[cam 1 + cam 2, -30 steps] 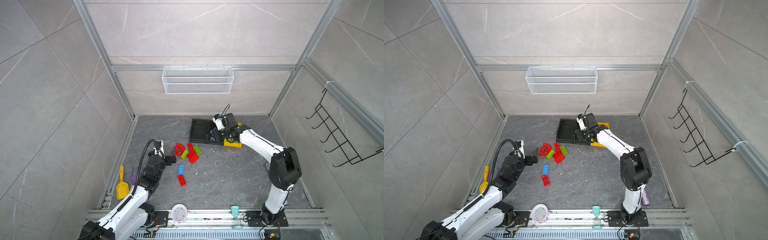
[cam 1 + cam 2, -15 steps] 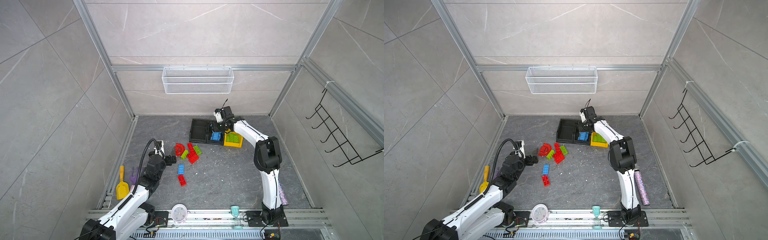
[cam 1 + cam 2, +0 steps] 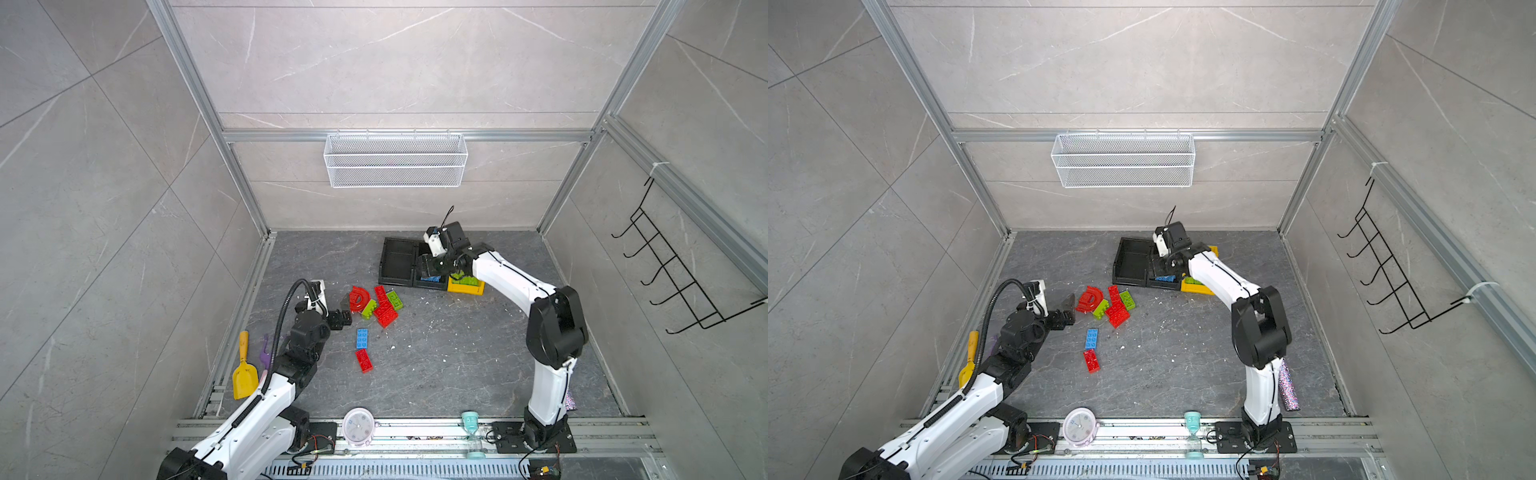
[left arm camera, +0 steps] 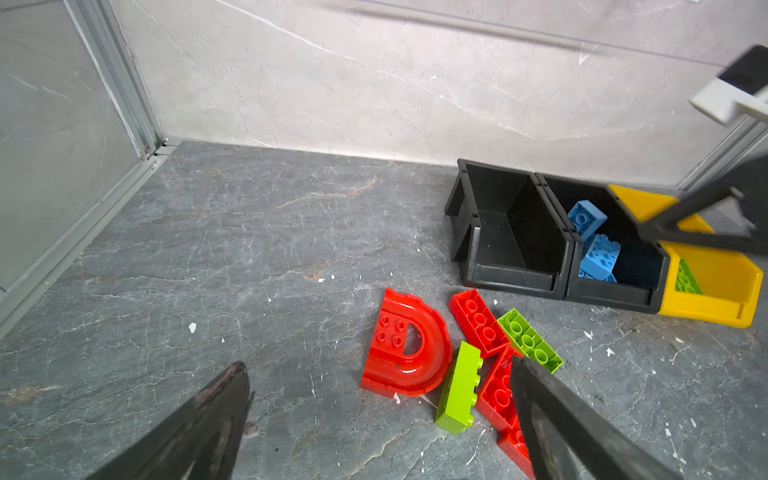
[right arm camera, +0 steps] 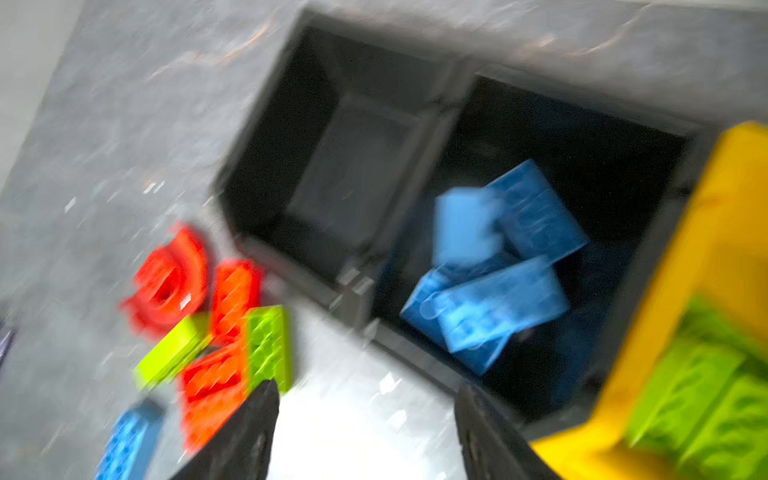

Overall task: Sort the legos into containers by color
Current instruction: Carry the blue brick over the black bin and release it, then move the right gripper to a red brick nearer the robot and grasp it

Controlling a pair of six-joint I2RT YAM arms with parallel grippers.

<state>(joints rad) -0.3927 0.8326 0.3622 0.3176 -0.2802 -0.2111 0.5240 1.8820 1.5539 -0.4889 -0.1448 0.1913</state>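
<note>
Jaws of the left gripper (image 4: 378,365) stand wide apart, low over the floor (image 4: 249,249), and the red arch (image 4: 434,332) lies just ahead of the fingertips. Those of the right gripper (image 5: 365,388) are parted too, with only floor between them in the blurred right wrist view. The blue bricks (image 5: 498,307) lie past its fingertips, heaped at angles inside the middle black bin (image 4: 606,293). At the arch's curved side a lime brick (image 4: 459,386) rests on its side, studs sideways, against a red slab (image 4: 496,395) that one left finger partly hides. A long red brick (image 4: 478,324) and a flat lime brick (image 4: 528,340) lie side by side, touching. All are glossy moulded plastic with round studs, and the arch is a smooth half-ring around a studded block. The bins stand in a row, walls touching: the left black bin (image 4: 469,232), the middle one, and the yellow bin (image 4: 715,303) with its sloped front, holding lime bricks (image 4: 688,278). In both top views a loose blue brick (image 3: 362,337) and a short red brick (image 3: 364,360) lie just beside each other, apart from the cluster. The floor is dark grey, stone-veined and flecked white.
</note>
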